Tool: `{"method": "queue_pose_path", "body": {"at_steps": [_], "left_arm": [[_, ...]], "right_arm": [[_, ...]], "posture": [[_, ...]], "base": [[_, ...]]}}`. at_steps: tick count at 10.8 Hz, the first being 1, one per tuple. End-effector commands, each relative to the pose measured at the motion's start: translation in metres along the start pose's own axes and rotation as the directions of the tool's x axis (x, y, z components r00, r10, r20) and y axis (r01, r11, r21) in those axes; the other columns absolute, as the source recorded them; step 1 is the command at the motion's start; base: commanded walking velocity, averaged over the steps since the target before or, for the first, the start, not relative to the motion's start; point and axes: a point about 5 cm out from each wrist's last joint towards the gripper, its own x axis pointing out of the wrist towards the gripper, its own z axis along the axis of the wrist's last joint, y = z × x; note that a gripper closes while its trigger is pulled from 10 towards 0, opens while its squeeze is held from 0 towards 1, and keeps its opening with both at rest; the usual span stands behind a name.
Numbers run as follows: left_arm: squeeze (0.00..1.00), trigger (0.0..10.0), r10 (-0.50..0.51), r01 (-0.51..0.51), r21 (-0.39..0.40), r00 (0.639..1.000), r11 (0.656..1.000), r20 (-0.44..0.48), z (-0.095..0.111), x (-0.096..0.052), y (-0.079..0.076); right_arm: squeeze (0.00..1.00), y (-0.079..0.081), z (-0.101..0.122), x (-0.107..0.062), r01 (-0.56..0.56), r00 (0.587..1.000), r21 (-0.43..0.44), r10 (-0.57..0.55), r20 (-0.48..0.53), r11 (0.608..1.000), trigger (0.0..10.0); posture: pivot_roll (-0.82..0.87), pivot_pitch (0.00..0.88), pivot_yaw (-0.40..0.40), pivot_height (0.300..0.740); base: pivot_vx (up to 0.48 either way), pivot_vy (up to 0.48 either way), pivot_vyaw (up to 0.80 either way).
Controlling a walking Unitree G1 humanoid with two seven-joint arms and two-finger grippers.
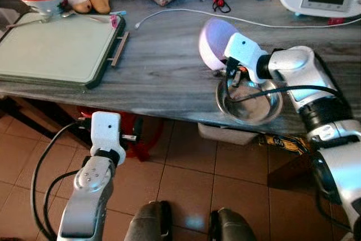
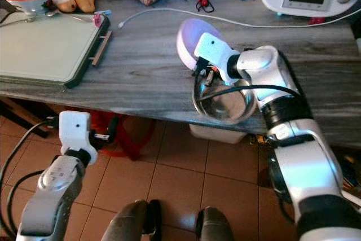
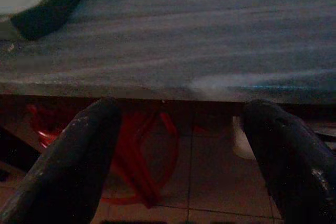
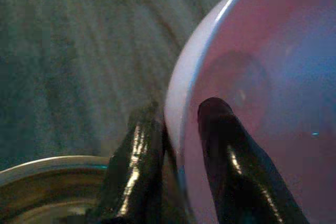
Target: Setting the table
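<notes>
Bowl, lilac, tilted above tabletop's middle, rim pinched by right pincer behind steel bowl, seemingly lifted off for placing; left pincer spread, idle below tabletop's near edge.

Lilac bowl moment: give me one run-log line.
right pincer: shut on lilac bowl rim, tilted behind steel bowl | left pincer: open, idle below table edge

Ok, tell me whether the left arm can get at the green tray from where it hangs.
Probably yes: the left gripper hangs open below the table edge, the green tray just above and left, nothing between.
</notes>
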Motion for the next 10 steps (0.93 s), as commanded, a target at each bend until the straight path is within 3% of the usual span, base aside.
{"method": "queue_pose_path", "body": {"at_steps": [1,5,9,10], "left_arm": [[0.0,10.0,-0.003,0.003,-0.002,1.0,1.0,-0.006,-0.002,0.002,0.0],[0.0,10.0,-0.005,0.005,-0.01,1.0,1.0,-0.005,-0.004,0.008,-0.002],[0.0,10.0,-0.003,0.003,-0.011,1.0,1.0,0.011,-0.002,0.015,-0.002],[0.0,10.0,-0.004,0.004,-0.011,1.0,1.0,0.018,-0.001,0.018,-0.002]], "right_arm": [[1.0,-0.004,0.007,-0.004,0.004,1.0,-0.056,-0.005,-0.015,0.998,10.0],[1.0,-0.011,0.01,-0.012,0.055,0.997,-0.131,-0.062,-0.05,0.99,10.0],[1.0,-0.013,0.022,-0.018,0.074,0.997,-0.173,-0.077,-0.012,0.982,10.0],[1.0,-0.01,0.03,-0.021,0.066,0.997,-0.151,-0.061,0.041,0.986,10.0]], "posture": [[0.0,0.097,0.075,0.74],[-0.01,0.079,0.075,0.74],[-0.02,0.049,0.074,0.74],[-0.03,0.036,0.077,0.74]], "base": [[0.0,0.0,0.0],[0.0,0.0,0.0],[0.0,0.0,0.0],[0.0,0.0,0.0]]}}
